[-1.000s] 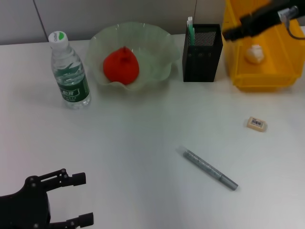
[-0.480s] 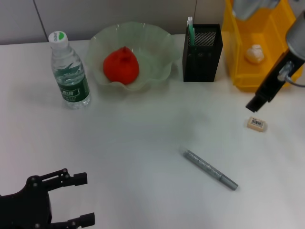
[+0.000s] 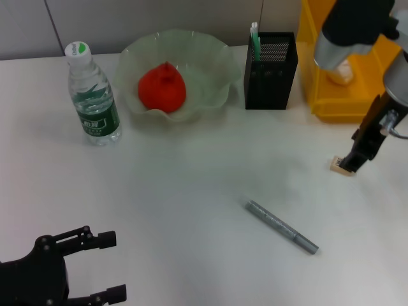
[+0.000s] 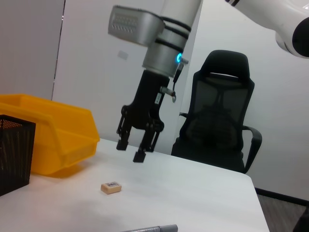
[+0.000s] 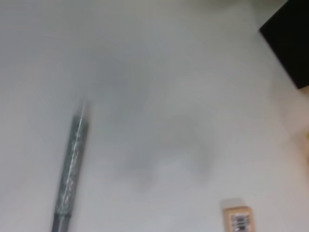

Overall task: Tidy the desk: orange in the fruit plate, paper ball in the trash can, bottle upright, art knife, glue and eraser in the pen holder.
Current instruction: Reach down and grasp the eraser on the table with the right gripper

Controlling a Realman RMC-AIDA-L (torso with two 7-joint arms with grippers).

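My right pincer hangs released above eraser, near worktop's right edge, clear of it. Left pincer parked released at near-left corner. Orange in plate; paper ball in yellow bin; bottle upright.

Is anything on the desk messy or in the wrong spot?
Two things are loose on the table: the eraser, under the right claw, which is open, and a grey pen-like tool. Neither is in the pen holder. The orange and bottle look fine.
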